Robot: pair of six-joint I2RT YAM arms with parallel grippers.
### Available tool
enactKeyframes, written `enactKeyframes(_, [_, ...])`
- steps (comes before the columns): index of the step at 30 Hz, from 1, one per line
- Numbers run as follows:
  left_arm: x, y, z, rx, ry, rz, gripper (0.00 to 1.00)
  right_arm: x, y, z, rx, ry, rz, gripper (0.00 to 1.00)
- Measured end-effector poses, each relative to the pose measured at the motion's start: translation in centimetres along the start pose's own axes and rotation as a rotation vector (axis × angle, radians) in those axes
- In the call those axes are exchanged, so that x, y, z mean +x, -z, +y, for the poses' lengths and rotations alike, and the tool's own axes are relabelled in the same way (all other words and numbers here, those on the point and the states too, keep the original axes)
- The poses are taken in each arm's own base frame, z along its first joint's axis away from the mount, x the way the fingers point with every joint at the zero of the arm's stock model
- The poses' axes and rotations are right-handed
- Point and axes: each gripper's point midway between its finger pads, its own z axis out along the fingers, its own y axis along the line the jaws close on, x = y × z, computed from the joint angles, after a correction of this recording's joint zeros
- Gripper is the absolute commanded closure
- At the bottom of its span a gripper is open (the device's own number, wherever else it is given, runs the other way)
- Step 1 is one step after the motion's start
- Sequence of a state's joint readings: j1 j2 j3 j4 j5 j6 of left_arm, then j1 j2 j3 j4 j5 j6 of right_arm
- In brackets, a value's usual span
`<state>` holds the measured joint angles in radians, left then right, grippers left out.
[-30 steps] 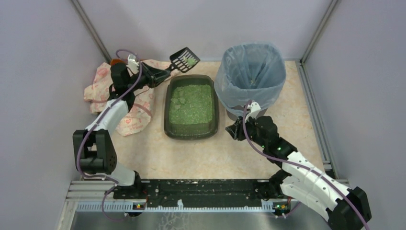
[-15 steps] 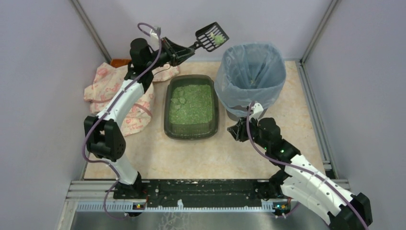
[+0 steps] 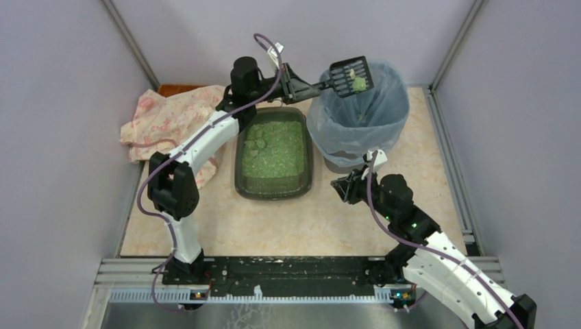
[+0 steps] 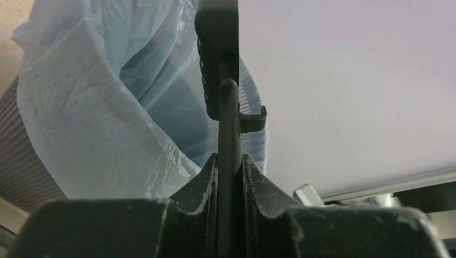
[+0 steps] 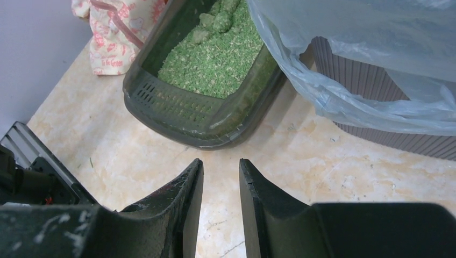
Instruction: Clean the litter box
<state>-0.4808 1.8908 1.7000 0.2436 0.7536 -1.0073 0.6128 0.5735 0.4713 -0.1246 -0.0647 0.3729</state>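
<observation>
- Ahead of the left fingers (image 3: 296,82), which are clamped on its thin handle, a black slotted scoop (image 3: 351,74) hangs just past the nearest rim of the bag-lined bin (image 3: 356,127), carrying a green clump (image 3: 357,83).
- Below those fingers the litter box (image 3: 274,194) lies on the tabletop (image 3: 308,219), just beside the bin. Its green litter (image 3: 273,147) has more lumps at the end farthest from the right fingers.
- Right fingers (image 3: 341,188): parted by a narrow gap and holding nothing, well above the tabletop. The box's near corner is ahead of their tips, and the bin is ahead and to their right.
- Risk (judged): the clump sits near the bag's edge, not over its middle. Tipping here could drop it on the rim or between bin and box.
- Risk (judged): the loose bag could catch the scoop's lip and be pulled off the bin. The handle is gripped far from the loaded blade, so it may pivot.
- Top view only: the clump and the scoop's place over the bin.
- Left wrist view only: the scoop edge-on, its handle pinched squarely between the fingers. The load is hidden.
- Right wrist view only: the slotted ledge at the box's near end and the gap between the fingers.
</observation>
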Motion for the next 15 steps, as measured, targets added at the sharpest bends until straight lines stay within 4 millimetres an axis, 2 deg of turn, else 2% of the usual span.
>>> enactKeyframes(10, [2.7,-3.5,0.6,-0.061,-0.437,-0.025,1.00,0.7,0.1,-0.3,0.014,0.001,0.026,0.69])
enactKeyframes(15, [4.3,-4.4,0.2,-0.121,-0.654,-0.058,1.00,0.7,0.0,-0.5,0.022,0.001,0.028,0.69])
